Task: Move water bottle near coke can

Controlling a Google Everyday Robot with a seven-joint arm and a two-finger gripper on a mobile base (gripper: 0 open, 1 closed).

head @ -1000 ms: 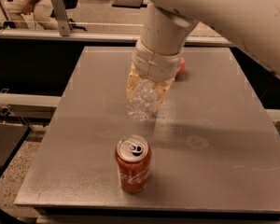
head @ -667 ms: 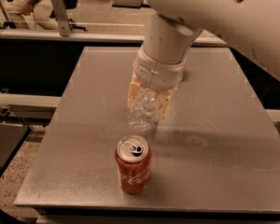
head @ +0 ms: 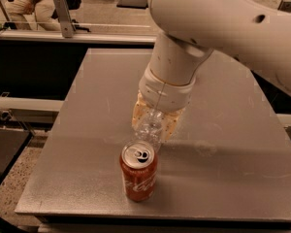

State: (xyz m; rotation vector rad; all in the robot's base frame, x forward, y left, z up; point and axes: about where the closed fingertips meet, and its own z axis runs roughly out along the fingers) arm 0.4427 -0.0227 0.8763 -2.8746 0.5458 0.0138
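Observation:
The red coke can [head: 139, 172] stands upright near the front edge of the grey table [head: 87, 110], its silver top showing. My gripper [head: 154, 123] hangs just behind the can, opening around the clear crinkled water bottle [head: 150, 128]. The bottle sits between the pale fingers [head: 137, 115], its lower end close to the can's top rim. The white arm [head: 223, 28] hides the upper part of the bottle and the table behind it.
A person [head: 26, 1] crouches at the back left beyond a rail [head: 63, 28]. A dark counter [head: 5, 149] lies to the left of the table. The table's front edge is just below the can.
My gripper has carried the water bottle forward and down toward the coke can. The can has not moved. A red object behind the arm is now hidden.

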